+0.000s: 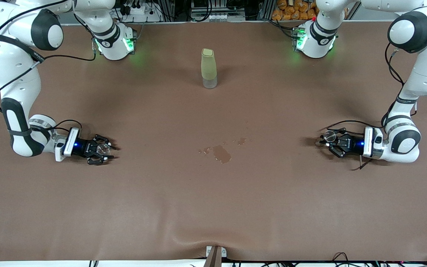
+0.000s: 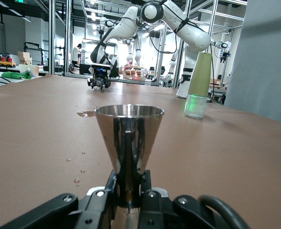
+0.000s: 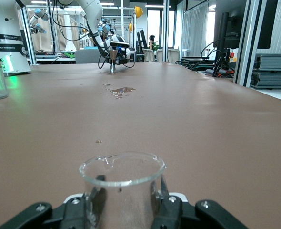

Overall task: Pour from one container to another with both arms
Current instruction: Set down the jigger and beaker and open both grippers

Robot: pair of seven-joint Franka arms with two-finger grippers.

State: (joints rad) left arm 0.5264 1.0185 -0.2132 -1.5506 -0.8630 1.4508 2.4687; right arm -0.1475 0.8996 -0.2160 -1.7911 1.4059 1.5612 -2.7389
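Arms [image 1: 20, 107] white, dark-banded, cabled

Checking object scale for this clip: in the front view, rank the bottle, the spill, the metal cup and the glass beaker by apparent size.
1. bottle
2. spill
3. metal cup and glass beaker: both small and partly hidden by the grippers, too alike to rank.

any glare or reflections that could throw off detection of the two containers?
Left wrist view: the metal cup in the left claw mirrors the room in dark and bright streaks. Right wrist view: the clear beaker in the right claw shows mostly as a rim highlight. Front view: green base lights tint the brown table; the spill reads darker.
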